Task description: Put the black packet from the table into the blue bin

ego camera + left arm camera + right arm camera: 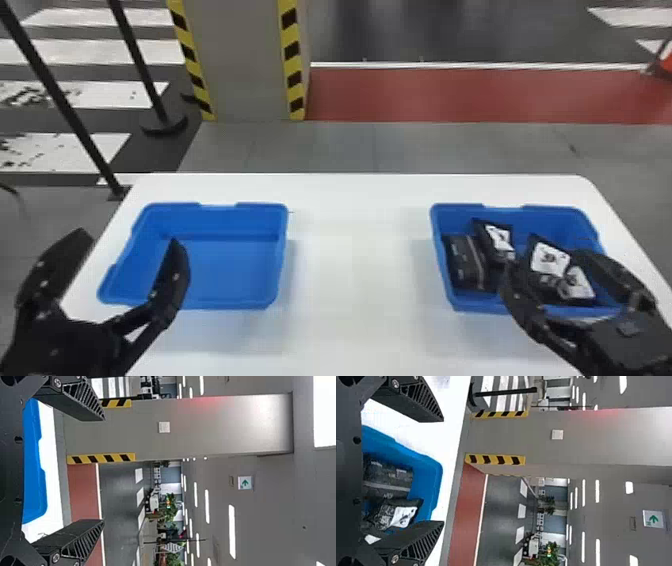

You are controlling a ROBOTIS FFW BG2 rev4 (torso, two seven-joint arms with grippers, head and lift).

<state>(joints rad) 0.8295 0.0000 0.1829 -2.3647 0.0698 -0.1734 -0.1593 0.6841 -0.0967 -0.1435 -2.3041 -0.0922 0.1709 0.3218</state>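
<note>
Black packets (500,237), probably soft, are wanting a mid-body grip; left hand (128,237) and right hand (546,259) are gaping wide.

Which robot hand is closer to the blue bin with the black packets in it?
Right. The right gripper is over that bin; the left gripper is across the table, by the other blue bin.

White table (357,260) carries left blue bin (230,270) and right blue bin (555,217), well apart, both sitting upright on top.
</note>
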